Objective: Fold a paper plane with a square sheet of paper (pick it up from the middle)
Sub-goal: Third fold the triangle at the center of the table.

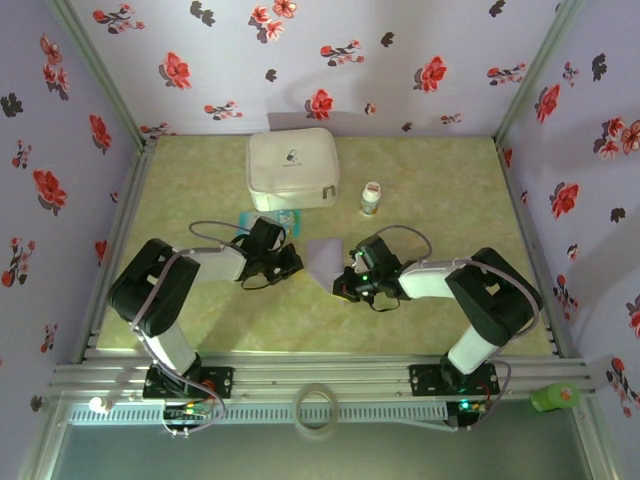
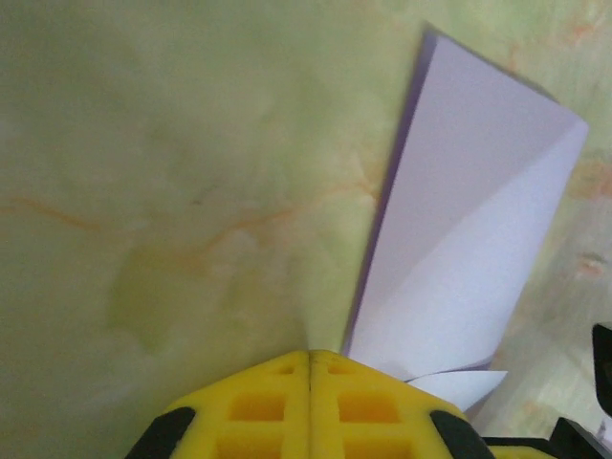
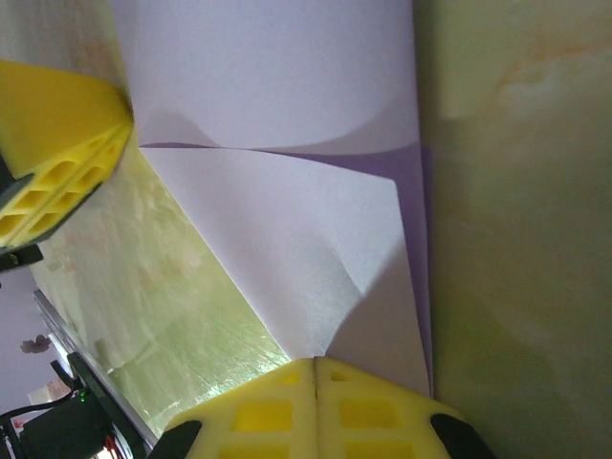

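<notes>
The lavender square sheet of paper (image 1: 325, 258) lies on the table between my two grippers, folded over with diagonal flaps. In the left wrist view the folded paper (image 2: 469, 220) stretches away to the right. My left gripper (image 2: 309, 356) is shut with nothing between its yellow fingers, its tip down on the table right at the paper's near left edge. My right gripper (image 3: 314, 361) is shut too, its tip resting on top of the paper (image 3: 287, 239) where a raised flap ends. From above, the left gripper (image 1: 291, 262) and right gripper (image 1: 346, 281) flank the sheet.
A white zip case (image 1: 292, 168) sits at the back, a small bottle (image 1: 371, 198) to its right and a teal packet (image 1: 262, 220) in front of it. A tape roll (image 1: 315, 410) and a green object (image 1: 553, 397) lie by the front rail. The left finger (image 3: 57, 143) shows in the right wrist view.
</notes>
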{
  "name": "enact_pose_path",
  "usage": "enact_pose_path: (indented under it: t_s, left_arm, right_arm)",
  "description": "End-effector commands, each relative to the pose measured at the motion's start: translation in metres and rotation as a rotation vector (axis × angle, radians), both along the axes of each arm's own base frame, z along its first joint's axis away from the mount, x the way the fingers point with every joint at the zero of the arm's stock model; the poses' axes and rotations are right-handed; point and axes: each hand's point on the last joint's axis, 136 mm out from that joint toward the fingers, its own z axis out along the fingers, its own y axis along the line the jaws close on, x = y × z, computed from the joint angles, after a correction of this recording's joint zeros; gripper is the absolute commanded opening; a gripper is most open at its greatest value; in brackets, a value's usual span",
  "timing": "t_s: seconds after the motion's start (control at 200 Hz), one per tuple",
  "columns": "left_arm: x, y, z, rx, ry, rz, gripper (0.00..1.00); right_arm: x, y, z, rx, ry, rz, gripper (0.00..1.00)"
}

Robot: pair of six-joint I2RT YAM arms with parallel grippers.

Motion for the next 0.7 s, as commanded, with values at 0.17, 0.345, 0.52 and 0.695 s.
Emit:
enact_pose_path:
  t_s: [0.17,0.345,0.52,0.695]
  left_arm:
    - [-0.006,-0.016,0.041,-0.011,-0.095,-0.077,0.01]
    - [-0.023,-0.049,0.035,-0.064,-0.079,-0.164,0.01]
    - [-0.026,-0.055,0.016,-0.046,-0.056,-0.189,0.02]
    - [-0.03,-0.03,-0.014,0.09,-0.001,-0.153,0.01]
  right_arm:
    - [-0.036,-0.038,-0.035,-0.178,0.15,0.049,0.0]
    - [-0.035,-0.041,-0.032,-0.182,0.144,0.057,0.0]
    - [-0.031,-0.039,-0.027,-0.172,0.132,0.054,0.0]
    - [-0.021,-0.031,-0.013,-0.148,0.103,0.053,0.02]
